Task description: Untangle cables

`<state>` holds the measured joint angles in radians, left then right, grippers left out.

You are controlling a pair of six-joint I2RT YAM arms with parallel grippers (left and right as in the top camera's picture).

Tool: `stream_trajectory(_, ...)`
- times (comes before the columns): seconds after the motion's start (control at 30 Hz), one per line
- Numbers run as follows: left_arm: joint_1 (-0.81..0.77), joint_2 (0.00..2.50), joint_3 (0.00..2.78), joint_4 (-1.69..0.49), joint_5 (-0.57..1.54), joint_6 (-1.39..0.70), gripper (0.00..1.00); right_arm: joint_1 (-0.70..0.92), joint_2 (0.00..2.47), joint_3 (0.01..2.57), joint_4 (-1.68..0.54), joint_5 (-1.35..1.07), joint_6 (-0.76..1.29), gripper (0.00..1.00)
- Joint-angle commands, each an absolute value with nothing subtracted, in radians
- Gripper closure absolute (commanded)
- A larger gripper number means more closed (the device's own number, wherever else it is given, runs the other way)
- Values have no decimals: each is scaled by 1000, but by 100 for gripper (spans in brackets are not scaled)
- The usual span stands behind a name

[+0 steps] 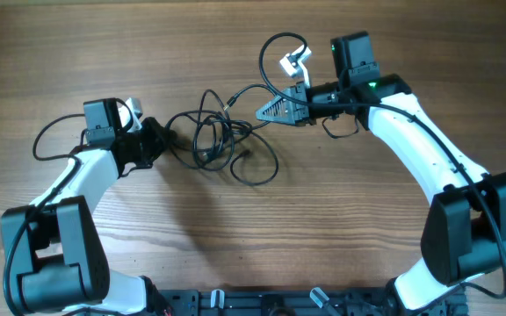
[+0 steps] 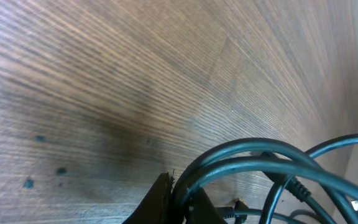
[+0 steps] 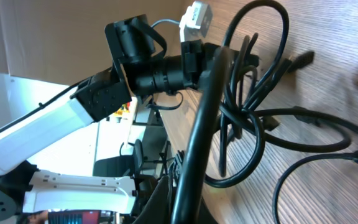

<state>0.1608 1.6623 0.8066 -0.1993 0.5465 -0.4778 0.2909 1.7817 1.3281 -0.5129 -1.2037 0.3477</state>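
You see the cables [image 1: 211, 147] lying as a loose tangle on the table [image 1: 323, 228], between the two arms. Your left gripper [image 1: 163, 140] is clenched on the cords at the left end of the tangle. Your right gripper [image 1: 269, 109] is clenched on one strand at the right end of it.

Left arm [image 1: 82, 180] and right arm [image 1: 420, 140]: white tapered links between bulky black joint housings, with thin black wires [image 1: 451, 162] along the shells. Each wrist carries a white box camera [image 1: 351, 53]. The right wrist shows a green indicator light [image 1: 372, 85] and its white camera [image 1: 292, 61], and the right gripper [image 1: 266, 111] has a black, triangular, lattice-ribbed finger.
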Motion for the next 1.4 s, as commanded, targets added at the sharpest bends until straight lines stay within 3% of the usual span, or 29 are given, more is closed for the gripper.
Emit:
stream_trajectory(0.0, 225, 1649, 809, -212, 443, -530, 90, 269, 1754, 1327, -555, -1189, 314, 96)
stream_trajectory(0.13, 245, 1649, 809, -221, 444, -533, 91, 269, 1754, 1327, -616, -1046, 315, 96)
stream_trajectory(0.3, 244, 1649, 809, -220, 455, -537, 88, 271, 1758, 1327, -632, -1034, 319, 96)
stream_trajectory(0.43, 244, 1649, 809, -220, 481, -536, 70, 276, 1760, 1326, -659, -871, 445, 96)
stream_trajectory(0.47, 244, 1649, 809, -219, 490, -536, 58, 285, 1761, 1326, -658, -861, 456, 96)
stream_trajectory(0.6, 240, 1649, 809, -213, 512, -532, 30, 313, 1761, 1326, -658, -848, 458, 96)
stream_trajectory(0.7, 239, 1649, 809, -190, 598, -508, 21, 329, 1761, 1326, -664, -761, 506, 96)
stream_trajectory(0.87, 239, 1649, 809, -167, 719, -476, 20, 370, 1762, 1326, -665, -677, 560, 96)
stream_trajectory(1.37, 211, 1649, 809, -167, 722, -476, 22, 406, 1762, 1321, -791, -180, 611, 95)
